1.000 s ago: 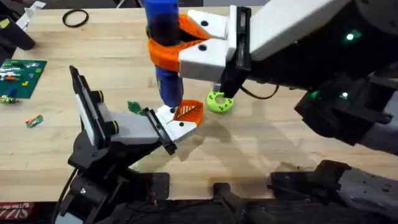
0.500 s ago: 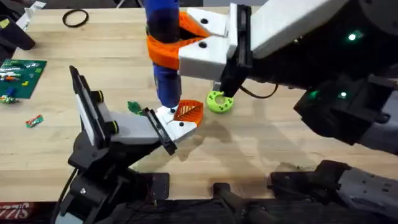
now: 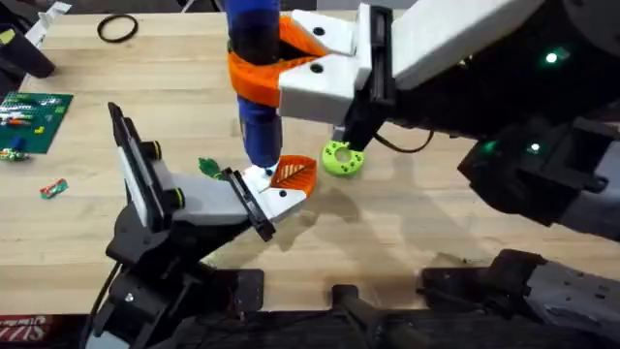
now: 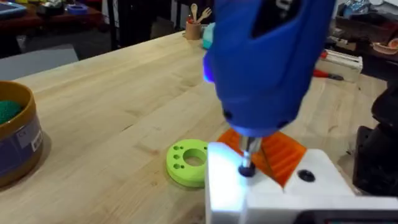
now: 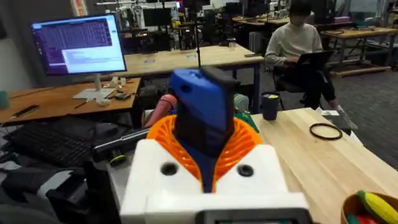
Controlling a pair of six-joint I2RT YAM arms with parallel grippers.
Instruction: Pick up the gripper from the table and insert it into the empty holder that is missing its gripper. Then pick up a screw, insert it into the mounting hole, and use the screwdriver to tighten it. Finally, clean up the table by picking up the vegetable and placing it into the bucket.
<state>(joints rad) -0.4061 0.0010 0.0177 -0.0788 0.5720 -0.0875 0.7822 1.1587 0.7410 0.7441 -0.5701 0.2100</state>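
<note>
My right gripper (image 3: 260, 78) is shut on the blue screwdriver (image 3: 256, 107) and holds it upright; its orange ribbed pads (image 5: 239, 146) clamp the handle (image 5: 199, 112). The bit (image 4: 247, 158) presses down on the white mounting block (image 4: 273, 186) of the small orange gripper (image 3: 294, 174). That gripper sits on the black end plate of the holder (image 3: 203, 199), which is at the left arm's place at the lower left. Whatever is under the bit tip is hidden. The vegetable (image 3: 208, 167) lies on the table (image 3: 407, 223) just left of the holder's end. The bucket (image 4: 15, 143) stands farther off.
A lime-green disc with holes (image 3: 340, 158) lies right of the orange gripper, close to the screwdriver (image 4: 186, 163). A green board (image 3: 34, 116) and a small wrapped piece (image 3: 53, 188) are at the left edge, and a black ring (image 3: 117, 28) is at the far left.
</note>
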